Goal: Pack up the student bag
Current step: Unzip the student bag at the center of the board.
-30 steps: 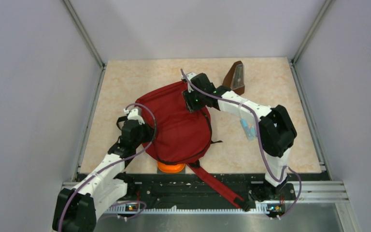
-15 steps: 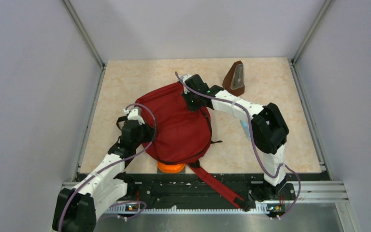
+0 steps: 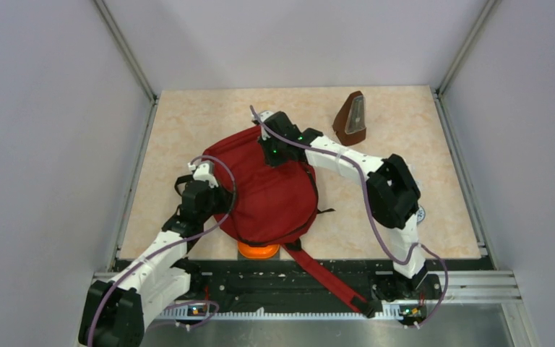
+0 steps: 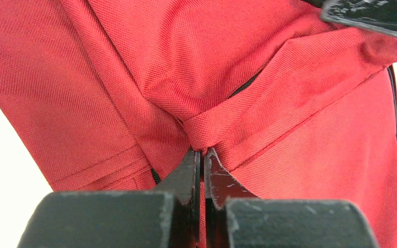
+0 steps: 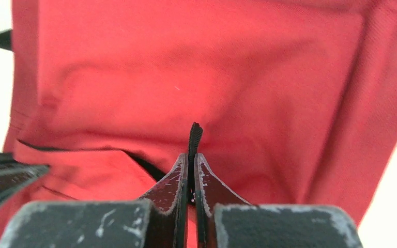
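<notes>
Grey walls close in a pale marbled bench (image 3: 188, 123), and the bag (image 3: 274, 195) lies at its middle, flat side up, with its strap (image 3: 329, 278) trailing off the near edge.

At the bag's left edge the left claw (image 4: 202, 155) is clamped on a pinched fold of red cloth. Under the bag's near edge an orange thing (image 3: 258, 251) peeks out; what it is cannot be told. At the bag's far edge the right claw (image 5: 191, 157) is shut on a thin black tab (image 5: 194, 135), probably the zip pull, beside a dark slit in the cloth. Beyond the bag to the right a brown wedge (image 3: 351, 118) stands well apart.

The likely step is opening the zip while the left claw anchors the cloth. The tab is narrow and held only near its root, so a pull off the zip's line could slip it free. If the fold works loose, the whole bag would drag instead, and could push the orange thing off the bench.
</notes>
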